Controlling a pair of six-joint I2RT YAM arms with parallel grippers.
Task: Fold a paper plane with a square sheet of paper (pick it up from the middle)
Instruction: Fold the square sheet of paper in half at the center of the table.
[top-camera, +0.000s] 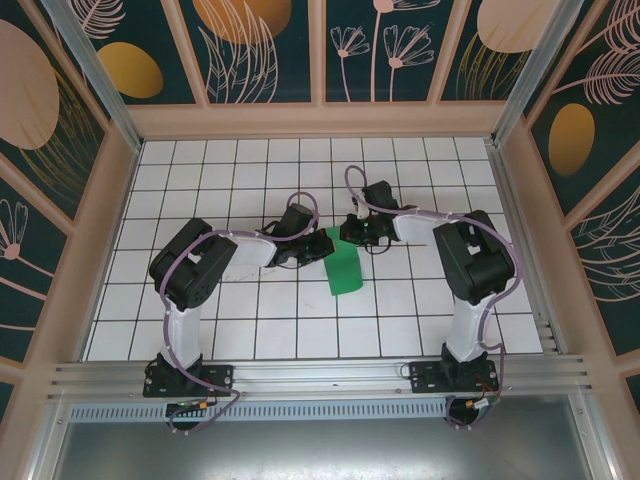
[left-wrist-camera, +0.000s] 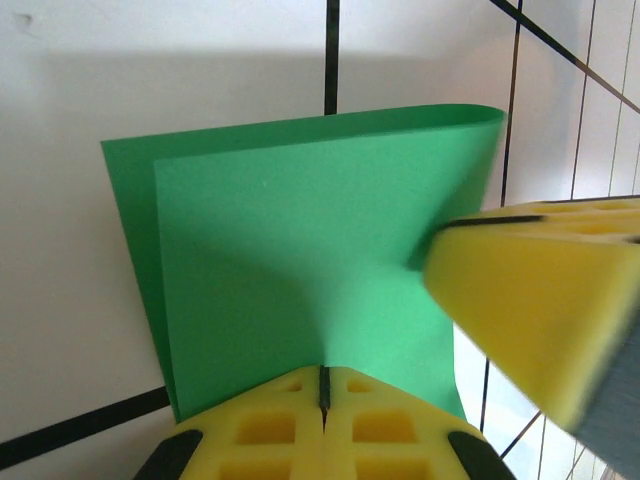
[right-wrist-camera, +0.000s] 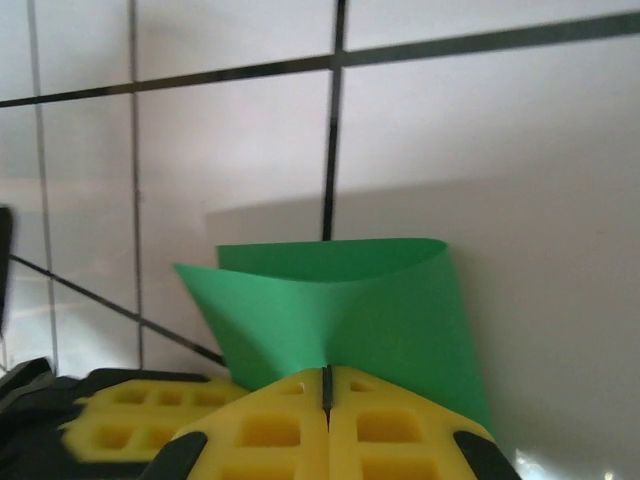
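Note:
The square sheet of paper (top-camera: 344, 266) is bright green, bent over on itself in a loose fold, and hangs between the two arms over the middle of the table. My left gripper (top-camera: 312, 243) is shut on its left edge; in the left wrist view the yellow pads (left-wrist-camera: 290, 425) pinch the doubled sheet (left-wrist-camera: 300, 270). My right gripper (top-camera: 347, 231) is shut on the paper's top right part; its yellow pads (right-wrist-camera: 370, 430) clamp the curled sheet (right-wrist-camera: 400, 320). The right gripper's yellow fingers (left-wrist-camera: 530, 290) show in the left wrist view, pressed against the paper.
The white gridded table (top-camera: 260, 330) is walled by wooden rails (top-camera: 315, 120) at the back and sides. An aluminium frame (top-camera: 320, 375) runs along the near edge by the arm bases. Bare tiles lie all around the paper.

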